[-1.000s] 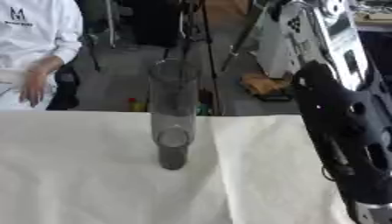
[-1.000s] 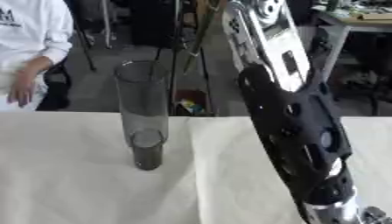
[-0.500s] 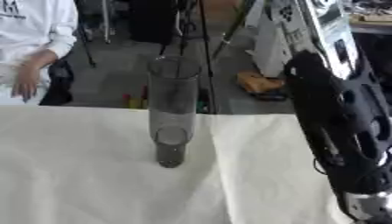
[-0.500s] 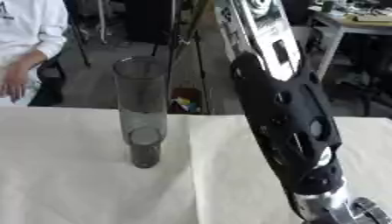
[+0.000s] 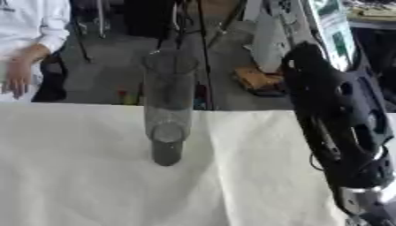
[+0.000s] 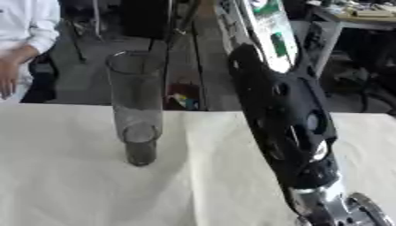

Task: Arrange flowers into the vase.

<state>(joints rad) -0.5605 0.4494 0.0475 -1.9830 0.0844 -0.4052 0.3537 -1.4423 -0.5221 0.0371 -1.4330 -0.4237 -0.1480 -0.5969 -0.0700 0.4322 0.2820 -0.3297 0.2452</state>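
A tall clear glass vase point(image 5: 166, 110) stands upright on the white tablecloth point(image 5: 70, 176), a little left of centre and near the table's far edge. It looks empty, with a dark thick base. No flower shows in either view. My right forearm point(image 6: 286, 119), black and bulky, rises from the lower right to the right of the vase and apart from it. Its silver elbow end meets the bottom edge, and the hand itself lies above the picture. My left arm and hand do not show.
The cloth has a long fold point(image 5: 220, 176) running from the vase side toward the front. Beyond the table's far edge point(image 5: 93, 105) lie a grey floor, tripod legs point(image 5: 203, 39), an orange object point(image 5: 259, 79) and a desk point(image 6: 363, 17) at the far right.
My right forearm has shifted slightly left and upward in the picture. The vase has stayed where it was.
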